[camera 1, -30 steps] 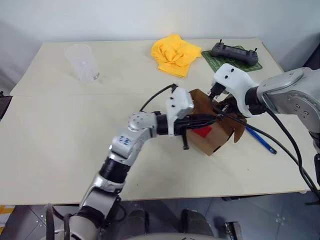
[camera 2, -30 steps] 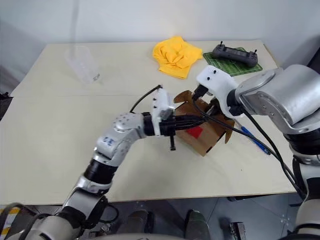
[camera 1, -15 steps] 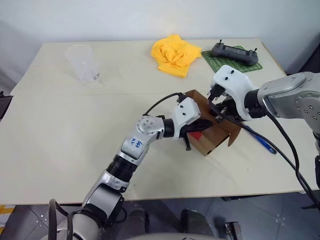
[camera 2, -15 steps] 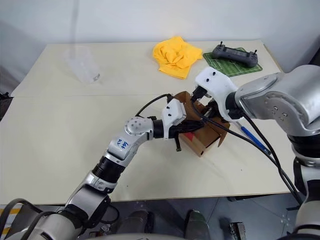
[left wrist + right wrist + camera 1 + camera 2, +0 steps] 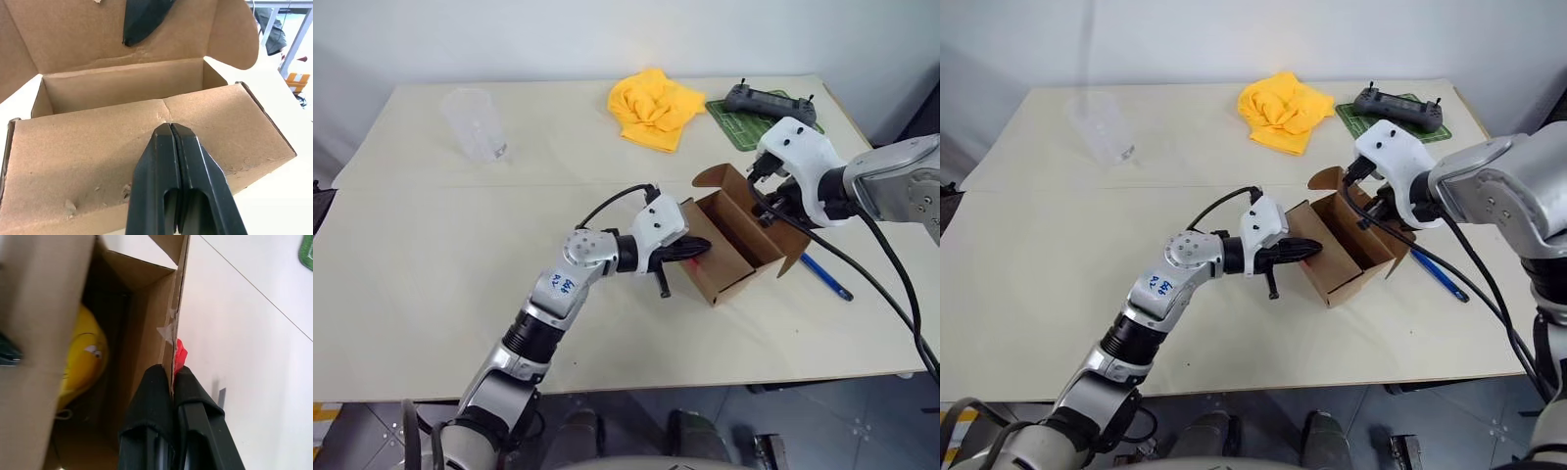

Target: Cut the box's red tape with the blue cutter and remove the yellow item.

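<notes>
Nearest the desk's front edge, the left gripper reaches in level with its two fingers pressed together on nothing, their tips against the near wall of the box, steadying it. The box sits toward the desk's right side, between the front and back edges, its lid flap standing open. A scrap of the red tape clings to the edge of that flap, so the cutting step looks done. The right gripper is closed on the flap's edge beside the tape scrap, holding the lid back.

Inside, the yellow item lies on the box floor, untouched. The step in hand appears to be opening the box for removal. The next move probably calls for one gripper to let go, spread its fingers, dip into the opening and close on the yellow item while the other keeps the box from sliding.

The blue cutter lies on the desk just beyond the box, toward the right edge. Farther back, near the rear edge, rest a yellow cloth and a black controller.
</notes>
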{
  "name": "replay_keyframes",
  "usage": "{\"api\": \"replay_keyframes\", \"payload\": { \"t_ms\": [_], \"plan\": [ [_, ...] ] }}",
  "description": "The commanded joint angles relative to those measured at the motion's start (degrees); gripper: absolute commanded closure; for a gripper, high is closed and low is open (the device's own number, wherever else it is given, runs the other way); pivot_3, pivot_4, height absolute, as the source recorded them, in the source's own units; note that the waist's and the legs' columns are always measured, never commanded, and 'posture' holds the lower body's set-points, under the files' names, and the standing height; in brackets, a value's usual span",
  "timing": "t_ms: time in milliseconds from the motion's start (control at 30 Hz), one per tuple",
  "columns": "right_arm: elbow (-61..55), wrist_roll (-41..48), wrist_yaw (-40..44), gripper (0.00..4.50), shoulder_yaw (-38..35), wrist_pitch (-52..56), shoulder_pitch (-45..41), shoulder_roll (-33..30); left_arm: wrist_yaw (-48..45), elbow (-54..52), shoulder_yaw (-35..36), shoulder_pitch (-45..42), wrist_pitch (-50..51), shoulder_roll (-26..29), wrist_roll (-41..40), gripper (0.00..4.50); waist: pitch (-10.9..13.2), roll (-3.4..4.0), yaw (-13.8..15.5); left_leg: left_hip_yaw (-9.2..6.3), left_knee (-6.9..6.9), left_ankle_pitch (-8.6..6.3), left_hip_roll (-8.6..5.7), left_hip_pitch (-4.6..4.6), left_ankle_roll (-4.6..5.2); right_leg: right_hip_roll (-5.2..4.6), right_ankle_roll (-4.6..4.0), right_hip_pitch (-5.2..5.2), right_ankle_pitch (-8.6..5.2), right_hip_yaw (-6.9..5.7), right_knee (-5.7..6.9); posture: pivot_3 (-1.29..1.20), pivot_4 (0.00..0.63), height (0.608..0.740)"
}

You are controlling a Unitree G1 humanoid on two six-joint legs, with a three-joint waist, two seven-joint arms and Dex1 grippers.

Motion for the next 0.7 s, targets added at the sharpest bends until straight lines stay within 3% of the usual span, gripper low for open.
{"api": "replay_keyframes", "payload": {
  "t_ms": [33, 333, 700],
  "plan": [
    [0.1, -1.9, 4.0, 4.44, 1.9, -1.4, 1.9, -2.0, -0.1, -1.7, 0.0, 3.1, 4.7, 2.5, -0.1, 4.5, 0.0, 0.01, 0.0, 0.0, 0.0, 0.0, 0.0, 0.0, 0.0, 0.01, 0.0, 0.0, 0.0, 0.0, 0.0, 0.0, 0.15, 0.74],
    [-2.2, -5.2, 10.9, 4.44, 3.5, -2.5, 2.9, -3.0, -0.7, -7.8, 0.8, 7.3, 9.9, 7.6, -1.8, 4.5, 0.0, 0.02, 0.0, 0.01, 0.0, 0.0, 0.01, 0.04, 0.0, 0.0, 0.0, 0.01, 0.0, 0.07, 0.0, 0.0, 0.15, 0.74],
    [-6.6, -6.6, 9.1, 4.44, 0.0, 1.1, 8.4, 2.0, 2.3, -9.4, 3.7, 10.0, 12.0, 8.3, -2.0, 4.5, 0.0, -0.05, 0.0, 0.0, 0.04, 0.01, 0.01, 0.07, 0.0, 0.0, -0.01, -0.04, 0.0, 0.18, 0.09, 0.0, 0.15, 0.74]
  ]
}}
